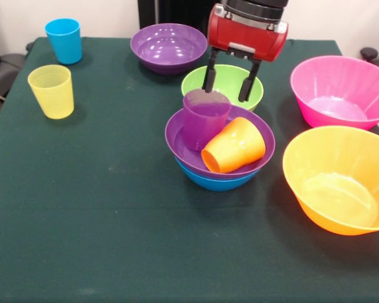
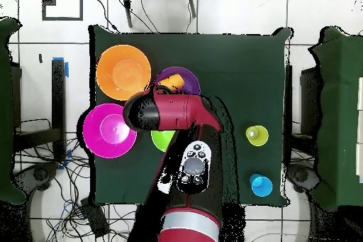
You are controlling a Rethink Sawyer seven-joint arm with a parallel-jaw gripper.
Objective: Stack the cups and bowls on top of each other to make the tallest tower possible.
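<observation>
On the green-clothed bench (image 1: 101, 221) the tower (image 1: 220, 151) so far is a glossy blue plastic bowl (image 1: 218, 182) with a glossy purple plastic bowl (image 1: 252, 165) nested in it. Inside that purple bowl a small tapered purple plastic cup (image 1: 204, 118) stands upright, and a small tapered orange plastic cup (image 1: 234, 145) lies tipped on its side against it, mouth toward the camera.

The red and black arm's pincer (image 1: 228, 81) hangs just above and behind the purple cup with its two dark fingers (image 1: 210, 71) spread apart and nothing between them. From the front its left fingertip overlaps the cup's rim, and the angle is poor enough that a light touch cannot be ruled out. In the overhead view the arm hides the pincer.

The step in hand seems to be the placing of the cups into the stack. The toppled orange cup gives no flat top, so the next move probably calls for righting or re-seating it, closing on its wall without knocking the purple cup.

Still loose are a second purple plastic bowl (image 1: 168, 47), a green plastic bowl (image 1: 222, 81), a large translucent pink bowl (image 1: 341, 91), a large translucent orange bowl (image 1: 338, 178), a blue plastic cup (image 1: 64, 40) and a yellow plastic cup (image 1: 52, 91).
</observation>
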